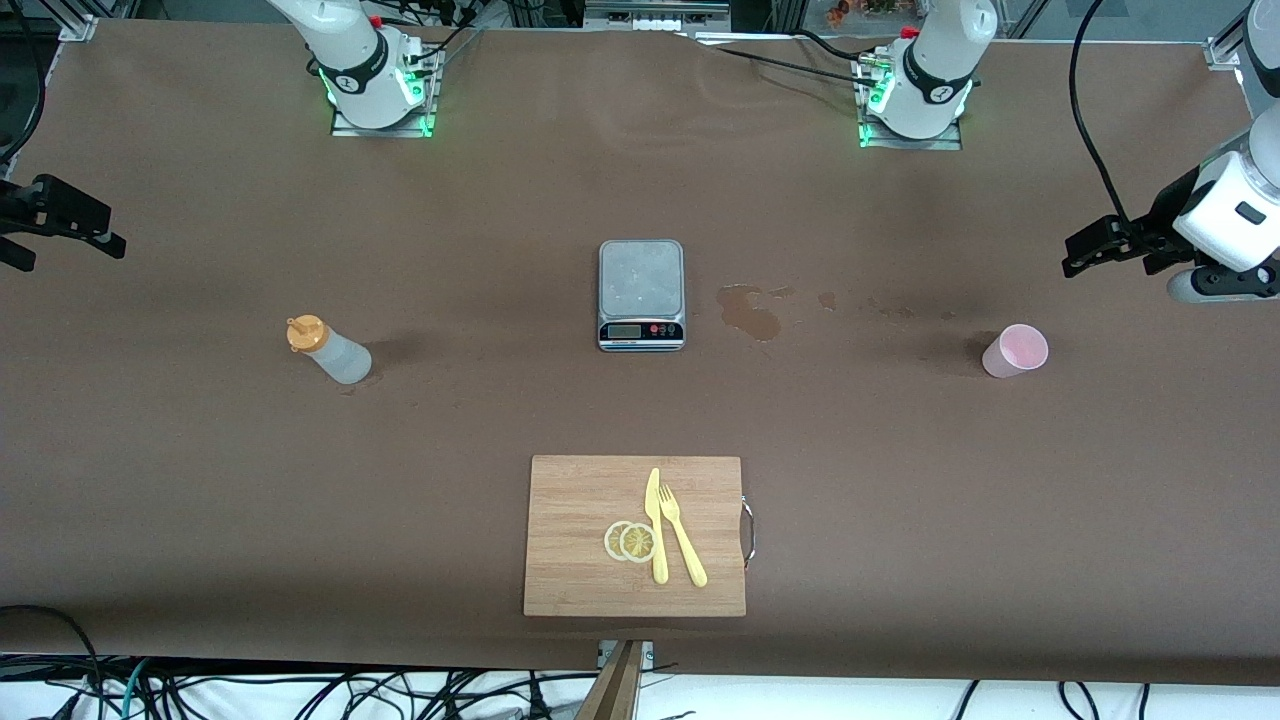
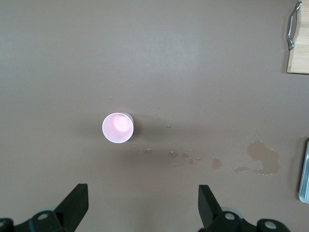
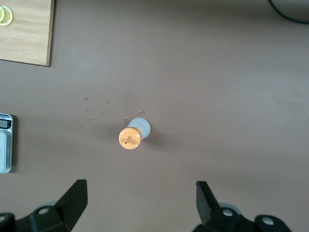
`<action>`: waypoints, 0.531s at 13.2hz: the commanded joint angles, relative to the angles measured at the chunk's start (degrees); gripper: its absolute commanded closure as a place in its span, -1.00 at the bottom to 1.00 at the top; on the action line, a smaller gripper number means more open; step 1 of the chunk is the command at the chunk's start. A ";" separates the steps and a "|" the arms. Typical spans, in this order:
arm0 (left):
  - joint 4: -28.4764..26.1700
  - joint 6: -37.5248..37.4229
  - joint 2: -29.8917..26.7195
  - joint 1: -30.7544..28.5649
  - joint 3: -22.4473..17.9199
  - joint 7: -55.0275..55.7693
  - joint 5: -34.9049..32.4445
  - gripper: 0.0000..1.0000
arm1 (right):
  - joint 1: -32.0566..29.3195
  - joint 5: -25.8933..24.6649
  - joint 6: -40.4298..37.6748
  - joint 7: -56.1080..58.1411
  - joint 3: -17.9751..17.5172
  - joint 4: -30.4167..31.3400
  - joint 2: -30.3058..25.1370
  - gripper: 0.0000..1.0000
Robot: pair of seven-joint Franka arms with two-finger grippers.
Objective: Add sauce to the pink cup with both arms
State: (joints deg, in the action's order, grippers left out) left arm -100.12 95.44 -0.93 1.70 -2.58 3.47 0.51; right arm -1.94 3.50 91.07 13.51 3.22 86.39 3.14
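The sauce bottle [image 1: 330,350], whitish with an orange cap, stands on the brown table toward the right arm's end. The right wrist view looks down on the bottle [image 3: 133,135] from above its cap. My right gripper [image 1: 70,250] hangs open and empty over the table near that end, apart from the bottle; its jaws [image 3: 141,191] stand wide. The pink cup [image 1: 1016,351] stands upright toward the left arm's end, and its inside [image 2: 118,128] shows nothing but pink. My left gripper [image 1: 1085,255] hovers open and empty over the table beside the cup, jaws [image 2: 143,193] wide.
A kitchen scale [image 1: 641,280] sits mid-table, with a wet stain [image 1: 750,312] beside it toward the cup. Nearer the front camera lies a wooden cutting board [image 1: 580,500] with a yellow knife [image 1: 655,525], a fork [image 1: 682,535] and lemon slices [image 1: 630,541].
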 commanded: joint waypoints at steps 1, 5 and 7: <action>1.77 -1.31 0.84 -0.21 0.12 -0.21 -0.51 -1.00 | 0.00 -0.08 -0.72 0.12 -0.41 -0.43 -0.24 -1.00; 1.86 -1.23 3.46 -1.17 -0.06 0.48 -0.51 -1.00 | 0.00 -0.08 -0.55 0.55 -0.41 -0.43 -0.24 -1.00; 2.64 -1.05 5.84 -3.71 -0.15 0.67 -0.25 -1.00 | 0.09 -0.08 -0.20 0.47 -0.41 -0.52 -0.24 -1.00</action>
State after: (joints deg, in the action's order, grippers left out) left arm -100.14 95.24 1.45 0.45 -2.90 4.01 0.51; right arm -1.86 3.51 91.10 13.51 2.98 86.39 3.14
